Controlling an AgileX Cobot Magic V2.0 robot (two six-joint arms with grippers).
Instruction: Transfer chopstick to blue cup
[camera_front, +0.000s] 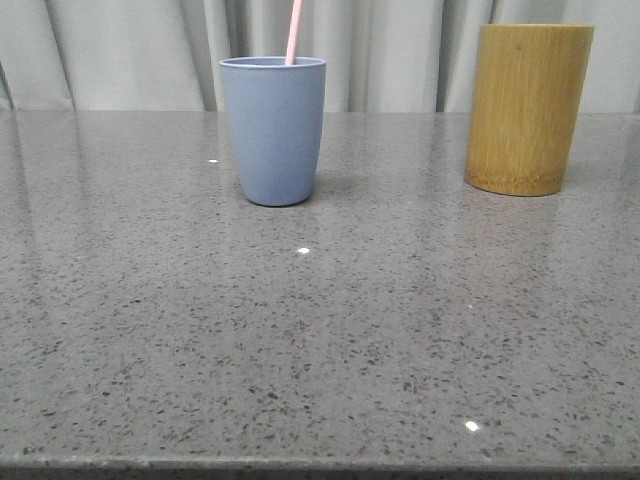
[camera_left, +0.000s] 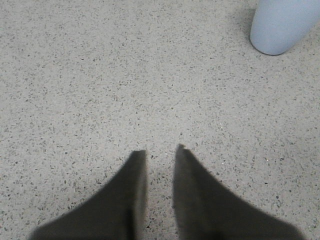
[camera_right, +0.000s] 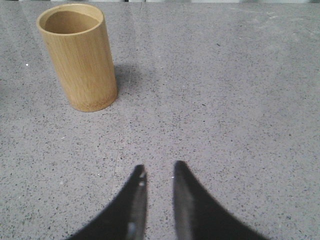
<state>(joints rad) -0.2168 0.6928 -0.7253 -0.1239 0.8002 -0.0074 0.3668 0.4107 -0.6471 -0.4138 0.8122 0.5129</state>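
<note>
- The blue cup stands upright on the table, left of centre and toward the back.
- The chopstick stands in the blue cup, rising past its rim.
- The bamboo cylinder stands upright well apart to the right, about level with the cup.
- A curtain hangs behind the 2 containers.

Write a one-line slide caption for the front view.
Pink chopstick standing in the blue cup on a speckled grey table, with a bamboo holder to its right.
</note>
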